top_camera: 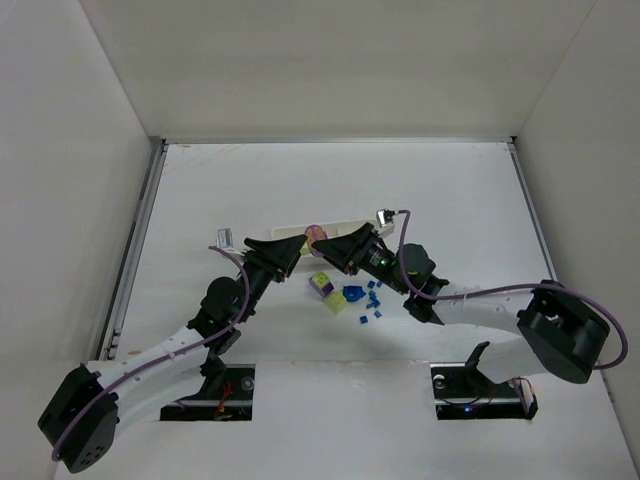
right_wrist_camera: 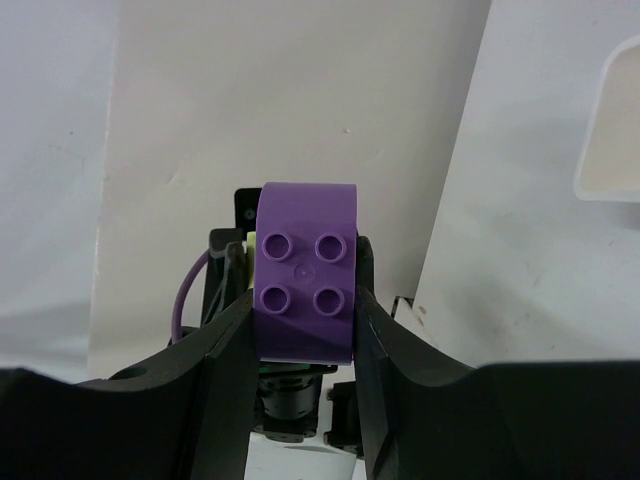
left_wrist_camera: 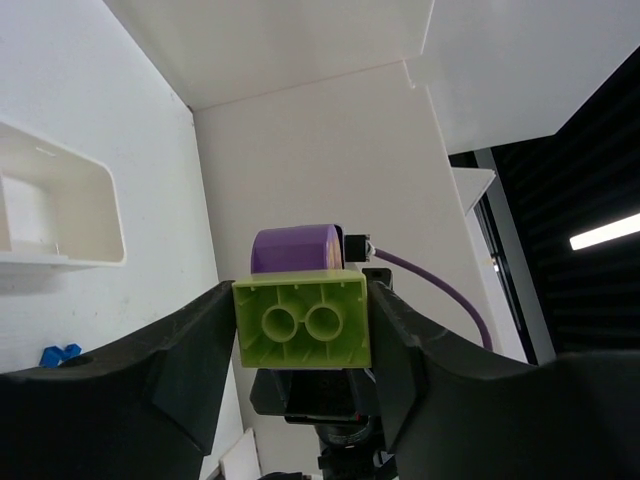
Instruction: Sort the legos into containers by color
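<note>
Above the table's middle my two grippers meet tip to tip. My left gripper (top_camera: 297,250) is shut on a lime-yellow lego (left_wrist_camera: 303,323), its hollow underside facing the left wrist camera. Right behind it, and seemingly joined to it, sits a purple lego (right_wrist_camera: 305,285), with my right gripper (top_camera: 336,247) shut on it, studs toward its camera. The white tray of containers (top_camera: 288,230) lies just beyond the grippers, mostly hidden by them; one compartment (left_wrist_camera: 60,210) shows at the left of the left wrist view.
On the table in front of the grippers lie a lime-and-purple brick (top_camera: 321,283), a lime brick (top_camera: 335,304), a blue clump (top_camera: 352,294) and several tiny blue bricks (top_camera: 375,298). White walls enclose the table on the left, back and right.
</note>
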